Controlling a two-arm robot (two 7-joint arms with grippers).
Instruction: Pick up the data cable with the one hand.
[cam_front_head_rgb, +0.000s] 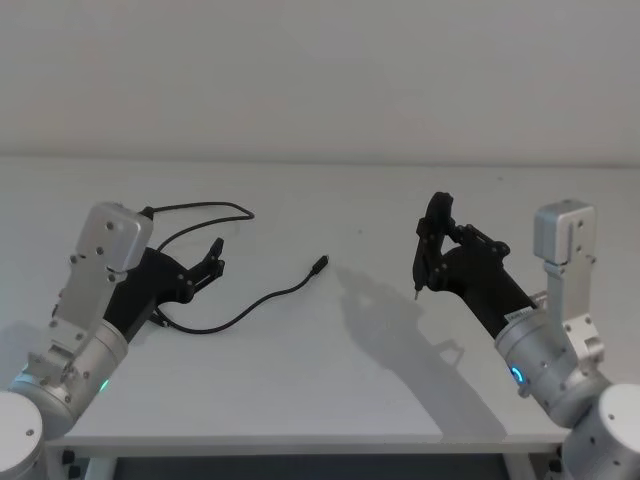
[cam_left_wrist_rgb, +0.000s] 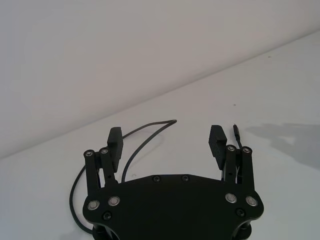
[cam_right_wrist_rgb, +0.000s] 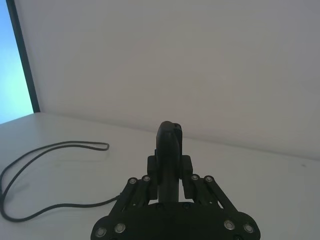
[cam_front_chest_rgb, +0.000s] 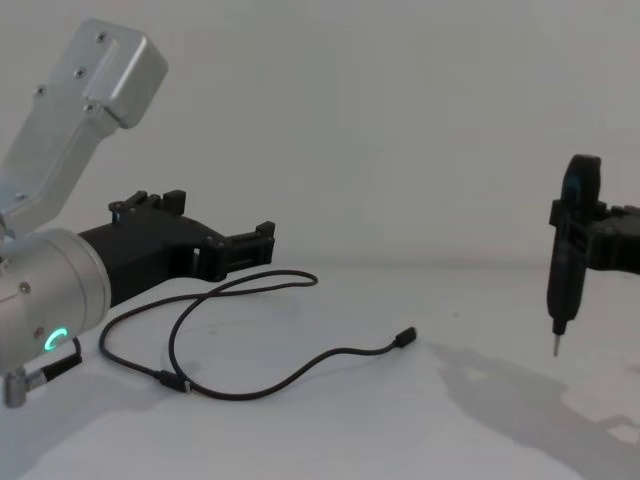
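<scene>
Hovering over the data cable (cam_front_head_rgb: 250, 305): left gripper (cam_front_head_rgb: 214, 258), fingers wide.
The right gripper (cam_front_head_rgb: 445, 250) is pinching a black tool (cam_front_head_rgb: 422, 270).

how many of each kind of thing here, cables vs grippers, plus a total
data cable: 1
grippers: 2 (left gripper open beside the cable, right gripper shut, held off to the right)
total: 3

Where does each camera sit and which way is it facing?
Head: high, looking down at the table; left gripper and right gripper show.
Chest: low, looking across the table; both grippers show.
Left wrist: behind the open left gripper, facing the data cable.
Right wrist: behind the right gripper, shut on a black tool.
Head and chest share the data cable.
</scene>
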